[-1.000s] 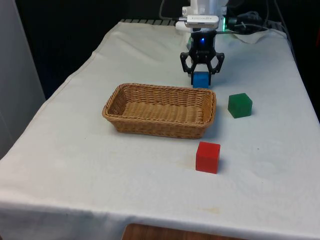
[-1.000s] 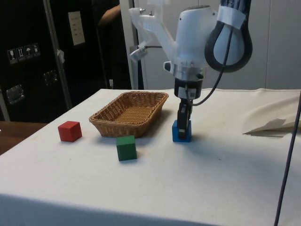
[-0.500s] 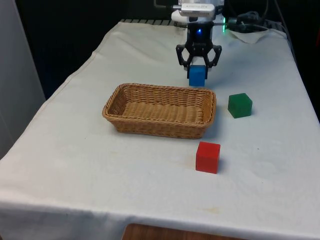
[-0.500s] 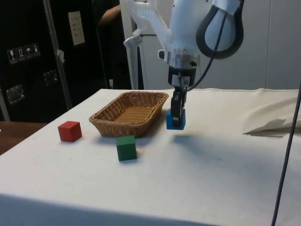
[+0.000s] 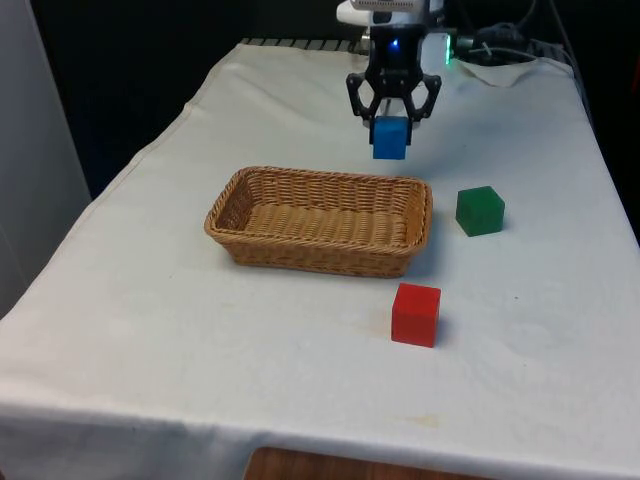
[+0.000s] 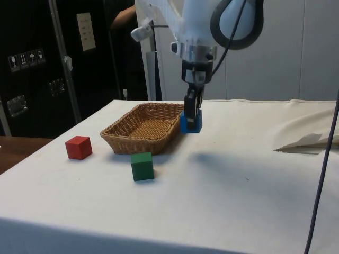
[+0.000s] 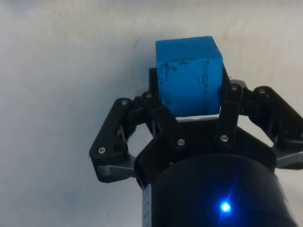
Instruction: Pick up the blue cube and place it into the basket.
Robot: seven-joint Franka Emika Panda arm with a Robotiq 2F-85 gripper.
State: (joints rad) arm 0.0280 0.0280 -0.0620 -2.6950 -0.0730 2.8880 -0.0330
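**Camera Placement and Shared Coverage**

The front view is raised and looks down the length of the table [image 5: 150, 330] toward its far end, with the basket [image 5: 320, 220] at mid-frame. The side view sits raised, looking down on the table top, facing across the table's width toward dark cabinets [image 6: 37, 63]. Both fixed views share the basket, the red cube [image 5: 415, 314], the green cube [image 5: 480, 210] and the gripper [image 5: 391, 128]. The wrist view looks straight down past the fingers [image 7: 158, 111] at close range onto the held blue cube [image 7: 189, 75] and white cloth [image 7: 61, 71].
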